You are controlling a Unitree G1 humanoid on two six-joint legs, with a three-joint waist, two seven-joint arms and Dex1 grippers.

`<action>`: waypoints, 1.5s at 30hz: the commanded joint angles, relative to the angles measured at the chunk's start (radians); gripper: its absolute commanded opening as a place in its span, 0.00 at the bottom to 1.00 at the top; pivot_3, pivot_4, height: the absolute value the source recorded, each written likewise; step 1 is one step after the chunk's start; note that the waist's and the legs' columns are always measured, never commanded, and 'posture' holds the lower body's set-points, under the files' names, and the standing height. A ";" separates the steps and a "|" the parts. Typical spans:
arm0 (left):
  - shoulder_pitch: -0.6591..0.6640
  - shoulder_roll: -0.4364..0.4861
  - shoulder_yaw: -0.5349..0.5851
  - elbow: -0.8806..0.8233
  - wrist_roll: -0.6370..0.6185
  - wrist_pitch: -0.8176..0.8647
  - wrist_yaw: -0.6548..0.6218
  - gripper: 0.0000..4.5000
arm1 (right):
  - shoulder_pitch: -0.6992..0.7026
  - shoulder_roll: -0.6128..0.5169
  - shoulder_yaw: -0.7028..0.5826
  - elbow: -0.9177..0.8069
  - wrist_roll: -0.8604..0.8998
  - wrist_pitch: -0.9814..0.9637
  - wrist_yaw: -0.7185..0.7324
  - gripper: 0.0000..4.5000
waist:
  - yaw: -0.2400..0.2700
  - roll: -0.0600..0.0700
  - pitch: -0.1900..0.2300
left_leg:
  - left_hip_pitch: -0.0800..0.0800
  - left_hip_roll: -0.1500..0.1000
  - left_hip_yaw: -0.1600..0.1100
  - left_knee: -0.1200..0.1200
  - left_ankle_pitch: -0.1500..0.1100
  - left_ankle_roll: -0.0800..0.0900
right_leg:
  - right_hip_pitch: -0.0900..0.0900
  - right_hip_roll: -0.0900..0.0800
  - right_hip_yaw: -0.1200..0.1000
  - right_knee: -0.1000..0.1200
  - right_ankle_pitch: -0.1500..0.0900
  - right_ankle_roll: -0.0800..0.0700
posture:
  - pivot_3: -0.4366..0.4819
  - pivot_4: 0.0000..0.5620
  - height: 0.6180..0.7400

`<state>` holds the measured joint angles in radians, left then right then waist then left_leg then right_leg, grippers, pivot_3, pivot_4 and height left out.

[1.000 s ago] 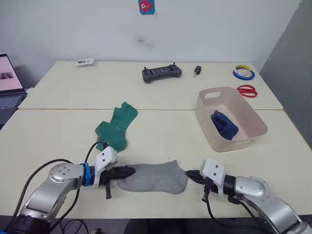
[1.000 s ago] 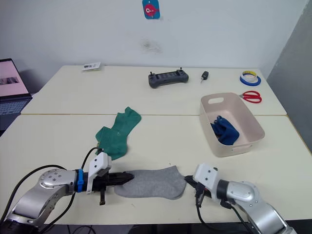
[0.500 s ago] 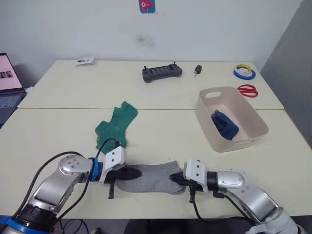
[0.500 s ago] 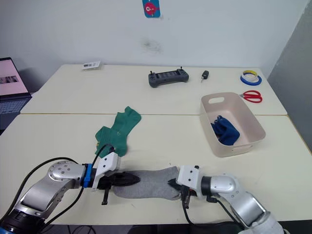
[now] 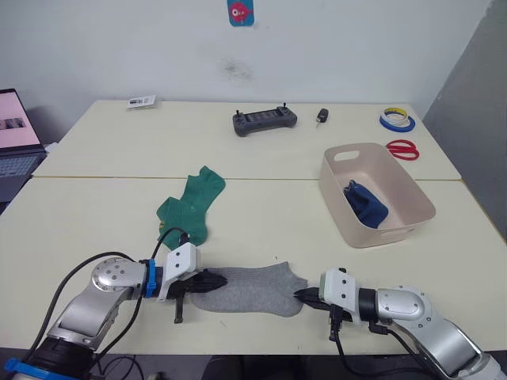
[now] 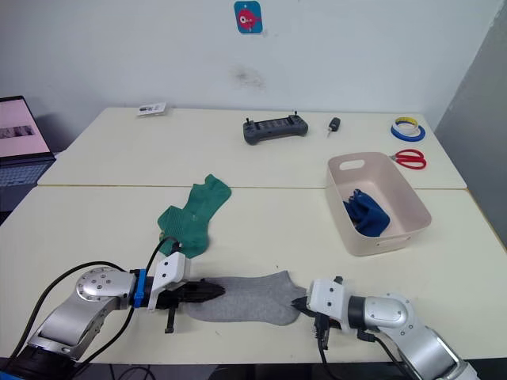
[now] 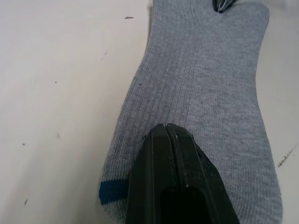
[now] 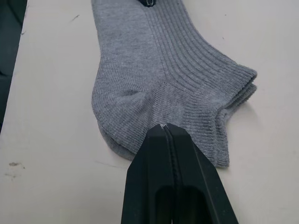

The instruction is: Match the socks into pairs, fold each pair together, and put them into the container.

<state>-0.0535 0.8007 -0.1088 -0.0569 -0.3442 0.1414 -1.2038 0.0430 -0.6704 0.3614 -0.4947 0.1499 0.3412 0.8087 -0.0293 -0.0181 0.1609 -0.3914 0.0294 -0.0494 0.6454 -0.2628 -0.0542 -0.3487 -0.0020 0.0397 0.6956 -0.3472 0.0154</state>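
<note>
Cream tabletop [image 5: 261, 229], white wall behind. We list: controller [image 5: 264, 119], tape rolls [image 5: 395, 118], red scissors [image 5: 402, 148], laptop [image 5: 14, 131] at the far left. Container [image 5: 379, 198] at right holds 1 dark blue pair [image 5: 364, 204]. Green socks [image 5: 188, 207] lie mid-table. Grey socks [image 5: 249, 288] lie at the near edge between both grippers. Since 0.5 s ago, our right gripper [image 5: 305, 297] has backed from over the heel to its edge. Left gripper [image 5: 212, 279]: fingers pressed together over the blue-marked toe end; whether cloth is pinched, we cannot tell. Right: fingers together, tip at the heel.
</note>
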 commanded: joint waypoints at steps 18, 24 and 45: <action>-0.024 -0.028 0.013 -0.094 -0.039 0.027 -0.050 0.69 | 0.071 0.079 -0.125 -0.207 0.141 0.292 -0.214 1.00 | 0.000 -0.001 0.001 | -0.003 0.000 0.000 0.000 0.000 0.000 | -0.003 0.000 0.000 0.000 0.000 0.000 | 0.48 0.27 1.00; -0.059 -0.022 -0.003 -0.083 -0.035 0.042 -0.066 0.69 | 0.089 0.150 -0.078 -0.166 0.093 0.296 -0.291 1.00 | -0.002 -0.001 0.001 | -0.004 0.000 0.000 0.000 0.000 0.000 | -0.004 0.001 0.001 0.000 0.000 0.000 | 0.48 0.27 1.00; -0.064 0.023 0.073 -0.086 -0.090 0.082 -0.094 0.65 | 0.086 0.133 -0.048 -0.134 0.052 0.258 -0.233 0.00 | -0.002 -0.001 0.001 | -0.004 0.000 0.000 0.000 0.000 0.000 | -0.004 0.001 0.000 0.000 0.000 0.000 | 0.48 0.27 1.00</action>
<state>-0.1136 0.8107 -0.0704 -0.1138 -0.4162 0.2152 -1.2981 0.1330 -0.5328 0.3356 -0.6226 0.1902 0.5981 0.5711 -0.0310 -0.0187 0.1617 -0.3953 0.0297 -0.0499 0.6455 -0.2628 -0.0542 -0.3525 -0.0009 0.0396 0.6959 -0.3472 0.0153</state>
